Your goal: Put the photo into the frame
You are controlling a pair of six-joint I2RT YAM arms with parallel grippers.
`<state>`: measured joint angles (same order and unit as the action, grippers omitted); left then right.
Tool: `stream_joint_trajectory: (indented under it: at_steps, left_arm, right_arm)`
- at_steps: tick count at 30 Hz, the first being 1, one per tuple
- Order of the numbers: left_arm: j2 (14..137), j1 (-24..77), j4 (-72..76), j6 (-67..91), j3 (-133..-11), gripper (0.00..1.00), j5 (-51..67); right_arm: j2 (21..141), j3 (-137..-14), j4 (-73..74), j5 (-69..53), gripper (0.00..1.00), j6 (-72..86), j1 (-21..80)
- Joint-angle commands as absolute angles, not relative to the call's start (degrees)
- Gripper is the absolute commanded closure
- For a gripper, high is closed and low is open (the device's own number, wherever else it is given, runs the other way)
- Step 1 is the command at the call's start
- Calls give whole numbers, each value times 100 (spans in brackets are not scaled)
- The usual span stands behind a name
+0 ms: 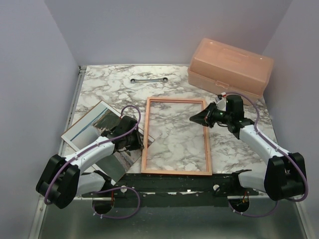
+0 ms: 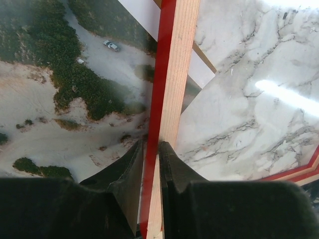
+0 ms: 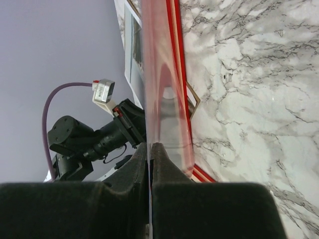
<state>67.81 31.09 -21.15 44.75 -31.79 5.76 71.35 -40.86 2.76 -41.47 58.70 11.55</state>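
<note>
Holding the frame (image 2: 174, 74) by its left rail, my left gripper (image 2: 151, 149) is clamped on it, one finger on the red side and one on the pale wood side. The frame lies on the marble table (image 1: 109, 84) with the wood face up; I cannot tell if the gripped rail is raised. The photo (image 2: 75, 99) lies outside the frame, to its left under my left arm, and one corner reaches the left rail. My right gripper (image 3: 150, 147) is closed on the edge of a thin clear pane (image 3: 164, 89) near the frame's far right corner. A pink box (image 1: 232, 64) and a wrench (image 1: 148, 79) lie behind.
</note>
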Motion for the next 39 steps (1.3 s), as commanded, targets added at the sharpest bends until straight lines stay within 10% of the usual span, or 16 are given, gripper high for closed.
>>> stream_joint_trajectory:
  at_steps: [1, 39]
  left_arm:
    - [6899, 3083, -2308, 4338, -3192, 80, 316]
    - [7014, 3085, -2333, 4333, -3208, 81, 290]
  right_arm:
    - [6946, -3862, 53, -4351, 100, 6042, 1178]
    - [7071, -4353, 1381, -4975, 100, 5015, 1178]
